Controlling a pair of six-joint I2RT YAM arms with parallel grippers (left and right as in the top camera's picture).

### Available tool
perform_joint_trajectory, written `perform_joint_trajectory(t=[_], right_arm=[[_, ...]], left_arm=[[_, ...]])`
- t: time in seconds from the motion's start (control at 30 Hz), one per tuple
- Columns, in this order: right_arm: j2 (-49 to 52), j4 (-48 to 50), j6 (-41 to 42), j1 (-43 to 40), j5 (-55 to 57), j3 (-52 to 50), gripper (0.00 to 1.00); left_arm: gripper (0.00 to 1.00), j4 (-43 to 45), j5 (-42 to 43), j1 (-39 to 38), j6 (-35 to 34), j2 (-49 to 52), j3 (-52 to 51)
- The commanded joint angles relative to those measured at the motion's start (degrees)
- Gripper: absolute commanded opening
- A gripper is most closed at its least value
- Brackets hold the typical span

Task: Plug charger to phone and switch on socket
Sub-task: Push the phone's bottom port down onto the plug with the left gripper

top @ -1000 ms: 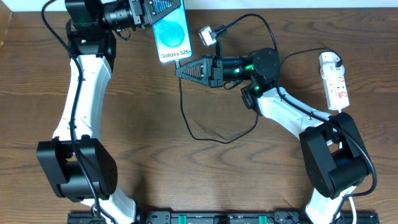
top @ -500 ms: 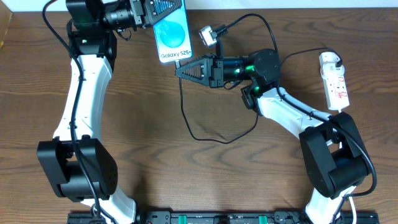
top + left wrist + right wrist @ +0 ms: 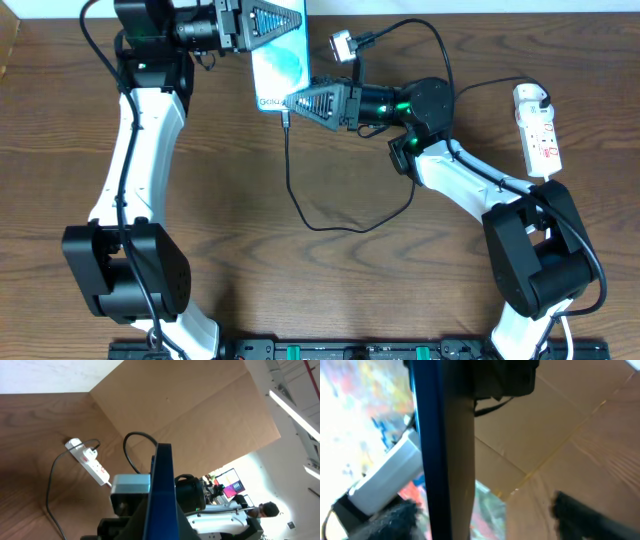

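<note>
Pinching the phone (image 3: 275, 70) by its upper end, the left claw (image 3: 290, 20) presents the lower edge to the right claw (image 3: 294, 102), whose jaws stand spread on either side of that edge. Just beyond the right claw's tips the charger (image 3: 290, 170) cable's small end meets the phone, so plugging in looks done or nearly so, though the joint is too small to confirm. Beside that claw the charger's white plug (image 3: 343, 45) lies loose, and the socket (image 3: 540, 135), well to the right of it on the tabletop (image 3: 230, 250), awaits switching on.

phone (image 3: 274, 68) at back, charger (image 3: 289, 170) in front of it, socket (image 3: 539, 132) far right
</note>
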Motion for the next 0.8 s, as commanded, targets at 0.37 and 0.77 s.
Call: perform_joint_trajectory(t=[0.37, 0.77], right_arm=[[0.3, -5.7, -5.6, -3.2, -3.8, 0.9, 0.99], [0.3, -47.5, -28.2, -6.9, -1.3, 0.9, 0.99]], left_arm=[[0.07, 0.2, 1.5, 5.7, -0.8, -0.4, 0.4], [0.08, 0.2, 1.5, 5.9, -0.8, -0.4, 0.4]])
